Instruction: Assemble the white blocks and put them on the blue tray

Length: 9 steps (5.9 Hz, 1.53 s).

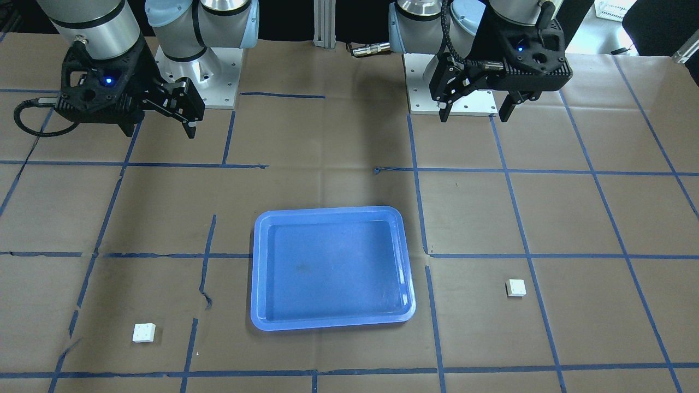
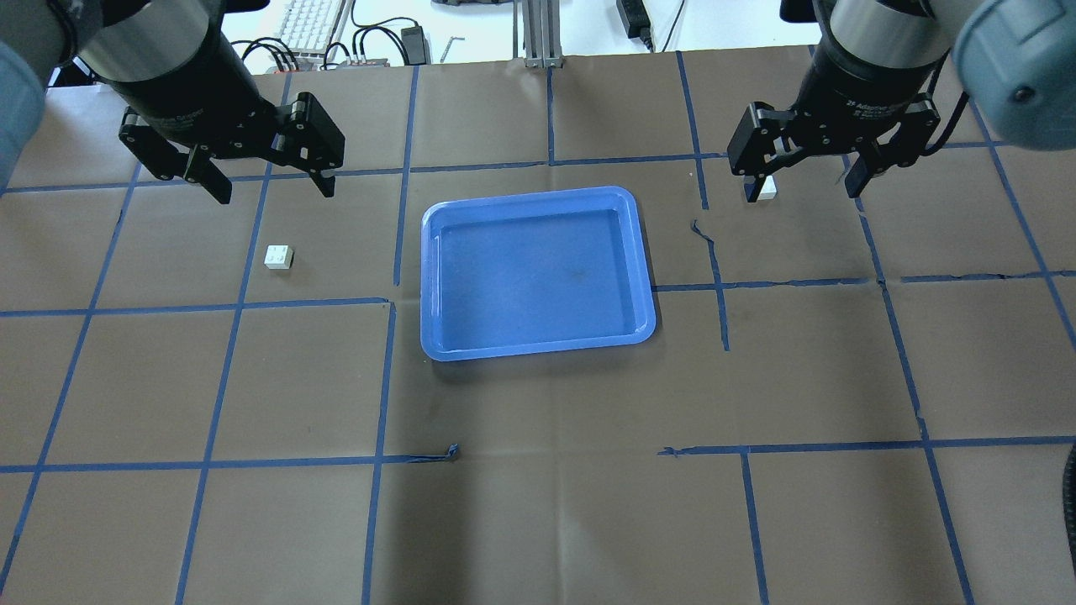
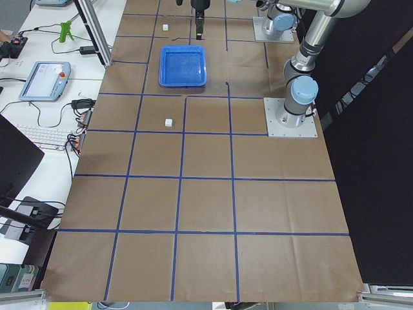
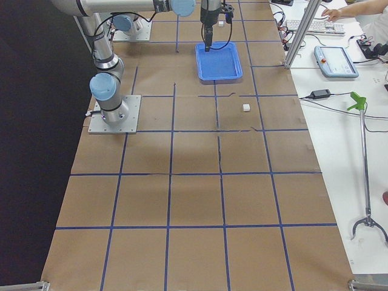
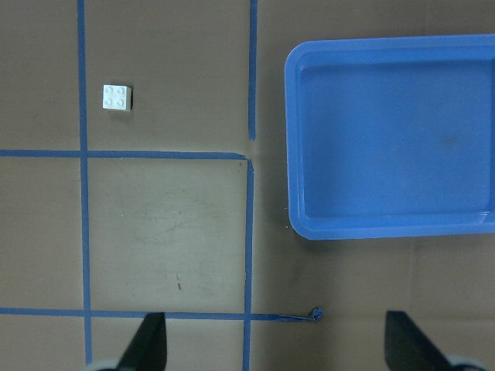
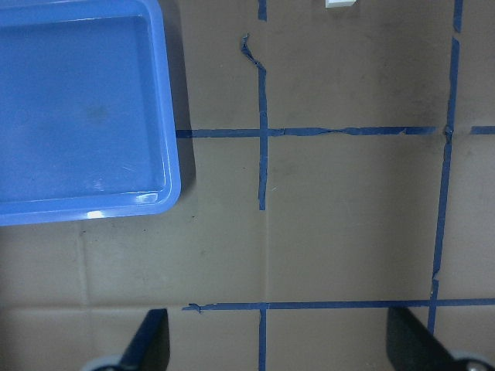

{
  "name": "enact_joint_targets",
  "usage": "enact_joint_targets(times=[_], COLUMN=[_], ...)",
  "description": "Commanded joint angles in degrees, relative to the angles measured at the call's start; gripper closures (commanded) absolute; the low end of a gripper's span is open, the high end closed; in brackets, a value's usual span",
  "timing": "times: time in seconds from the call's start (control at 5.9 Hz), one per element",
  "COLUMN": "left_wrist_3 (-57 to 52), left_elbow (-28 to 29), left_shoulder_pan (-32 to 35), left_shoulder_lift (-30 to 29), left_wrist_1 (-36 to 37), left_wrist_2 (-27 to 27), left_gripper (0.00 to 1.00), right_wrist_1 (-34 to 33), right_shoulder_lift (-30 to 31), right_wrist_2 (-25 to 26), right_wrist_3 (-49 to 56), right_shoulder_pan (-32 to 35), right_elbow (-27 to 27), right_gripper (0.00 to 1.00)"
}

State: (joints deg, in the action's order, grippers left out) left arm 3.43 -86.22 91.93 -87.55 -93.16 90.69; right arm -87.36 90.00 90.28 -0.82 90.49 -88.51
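Note:
The blue tray (image 1: 327,323) lies in the middle of the table, and it also shows in the overhead view (image 2: 538,346). One white block (image 2: 278,256) sits to the tray's left below my left gripper (image 2: 276,192), which is open and empty above the table. It shows top left in the left wrist view (image 5: 117,97). The other white block (image 1: 144,332) lies on my right side. In the overhead view (image 2: 767,190) a finger of my right gripper (image 2: 800,192) partly hides it. That gripper is open and empty.
Brown paper with a blue tape grid (image 2: 395,302) covers the table. The two arm bases (image 1: 196,76) stand at the robot's edge. A keyboard and a teach pendant (image 3: 45,77) lie beyond the far edge. An operator's hand (image 4: 333,12) rests at a side desk.

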Motion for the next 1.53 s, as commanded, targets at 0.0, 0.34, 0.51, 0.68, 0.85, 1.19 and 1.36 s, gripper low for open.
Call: enact_joint_targets(times=[0.0,0.34,0.51,0.68,0.85,1.19,1.36], left_wrist_3=[0.0,0.0,0.0,0.0,0.0,0.0,-0.1], left_elbow=[0.0,0.0,0.0,0.0,0.0,-0.2,-0.3], left_shoulder_pan=[0.0,0.0,0.0,0.0,0.0,-0.1,-0.9], left_shoulder_lift=[0.0,0.0,0.0,0.0,0.0,0.1,-0.4], left_wrist_1=[0.0,0.0,0.0,0.0,0.0,0.0,0.5], left_wrist_2=[0.0,0.0,0.0,0.0,0.0,0.0,-0.3], left_gripper=[0.00,0.00,0.00,0.00,0.00,0.00,0.00], right_wrist_1=[0.0,0.1,0.1,0.2,0.1,-0.1,-3.0], right_shoulder_lift=[0.3,0.3,0.3,0.3,0.3,0.1,-0.1], right_wrist_2=[-0.5,-0.4,-0.4,0.0,-0.4,-0.7,-0.3], right_wrist_3=[-0.1,-0.1,-0.1,-0.1,-0.1,5.0,15.8], right_shoulder_pan=[0.1,0.1,0.1,0.2,0.2,-0.2,-0.5], right_elbow=[0.0,0.0,-0.2,-0.1,0.0,0.1,-0.1], right_gripper=[0.00,0.00,0.00,0.00,0.00,0.00,0.00])
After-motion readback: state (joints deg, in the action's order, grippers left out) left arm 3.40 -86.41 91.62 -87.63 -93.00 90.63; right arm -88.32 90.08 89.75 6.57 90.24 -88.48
